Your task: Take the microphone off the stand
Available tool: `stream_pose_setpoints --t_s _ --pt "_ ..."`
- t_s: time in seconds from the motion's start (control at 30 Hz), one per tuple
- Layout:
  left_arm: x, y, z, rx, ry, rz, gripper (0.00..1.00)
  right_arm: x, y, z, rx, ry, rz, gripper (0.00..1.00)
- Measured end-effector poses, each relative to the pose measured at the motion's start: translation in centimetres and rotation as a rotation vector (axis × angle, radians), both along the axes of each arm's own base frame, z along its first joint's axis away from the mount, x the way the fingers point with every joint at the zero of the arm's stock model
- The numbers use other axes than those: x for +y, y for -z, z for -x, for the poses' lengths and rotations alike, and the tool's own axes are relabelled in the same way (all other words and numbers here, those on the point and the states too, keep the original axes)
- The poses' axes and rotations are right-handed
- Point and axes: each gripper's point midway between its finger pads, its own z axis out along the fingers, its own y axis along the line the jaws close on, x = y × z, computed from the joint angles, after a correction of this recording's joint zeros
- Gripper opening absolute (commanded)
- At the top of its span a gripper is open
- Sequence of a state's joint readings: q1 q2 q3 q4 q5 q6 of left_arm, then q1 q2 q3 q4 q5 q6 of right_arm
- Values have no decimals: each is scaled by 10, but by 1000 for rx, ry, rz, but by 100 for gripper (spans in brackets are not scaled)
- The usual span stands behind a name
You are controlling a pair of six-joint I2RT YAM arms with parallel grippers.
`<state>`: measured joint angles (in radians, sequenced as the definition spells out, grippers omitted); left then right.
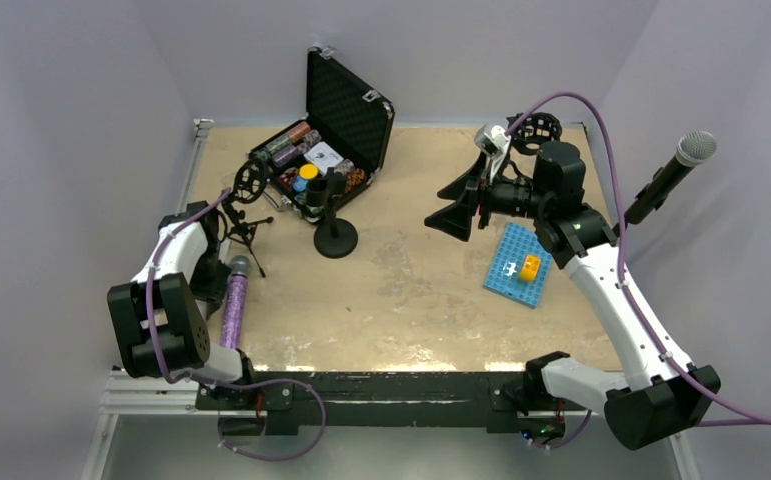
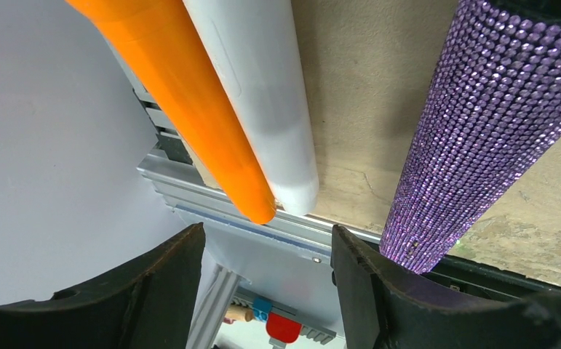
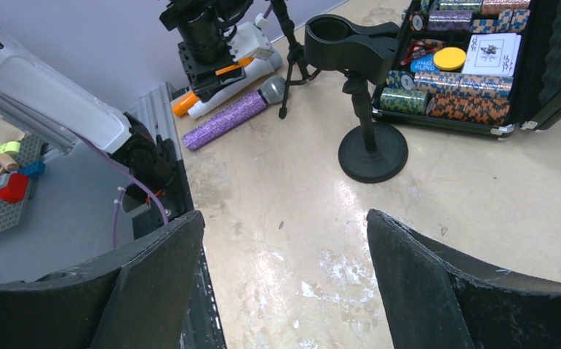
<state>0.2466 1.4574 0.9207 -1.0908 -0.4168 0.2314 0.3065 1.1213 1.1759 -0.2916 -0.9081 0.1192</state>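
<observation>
1. The purple microphone (image 1: pixel 234 305) lies flat on the table (image 1: pixel 411 300) at its near-left. Its head points away from me and its tail points toward the near edge.
2. It is well apart from the stand (image 1: pixel 336 238), and the stand's clip (image 3: pixel 350 40) is empty. I judge the removal done and the microphone laid down where the left arm reaches easily.
3. The left gripper (image 2: pixel 266 234) sits low, just beside the microphone. Its 2 fingers are spread with nothing between them, and the microphone runs past the outside of 1 finger. I read that as a let-go posture.
4. The right gripper (image 1: pixel 453 216) hangs raised, right of centre, and faces the stand. Its jaws are spread wide and hold nothing. I judge it is parked clear of the work.
5. Edges: the microphone's tail is near the table's near edge and the metal rail (image 2: pixel 212 200). The body is round, so it might roll. The left arm lies just beside it on the wall side.
6. Open room: the bare tabletop between the stand and the blue plate (image 1: pixel 509 275) is where I would move freely.
7. Behind the stand the open case (image 1: pixel 349 110) and a small tripod (image 1: pixel 248 225) crowd the space. A black microphone (image 1: pixel 673 172) juts up beyond the right arm, near the wall.
</observation>
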Motion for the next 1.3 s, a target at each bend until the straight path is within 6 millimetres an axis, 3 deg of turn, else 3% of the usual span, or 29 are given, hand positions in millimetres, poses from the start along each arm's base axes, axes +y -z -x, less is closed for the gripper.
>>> stream_pose_setpoints --t_s 0.3,0.77,0.9,1.0,1.13,1.23,1.3 --pt "-1 -8 3 -3 -3 0 69 0 -2 0 6 2 -8 86" --pt "-13 -62 -14 -179 -9 56 69 0 -21 -2 6 11 -42 86" --pt "-14 -90 -26 -248 -4 65 69 -2 -26 -3 -14 20 -38 85" --pt "-9 -137 -45 -367 22 32 73 -5 -43 -9 -82 48 -24 82" --pt "5 -239 -69 -632 94 -86 75 -21 -77 -29 -240 178 10 78" --pt "6 -320 -75 -863 135 -157 74 -44 -92 -55 -304 363 45 77" --pt "-5 -357 -79 -995 173 -142 70 -69 -103 -81 -316 515 63 77"
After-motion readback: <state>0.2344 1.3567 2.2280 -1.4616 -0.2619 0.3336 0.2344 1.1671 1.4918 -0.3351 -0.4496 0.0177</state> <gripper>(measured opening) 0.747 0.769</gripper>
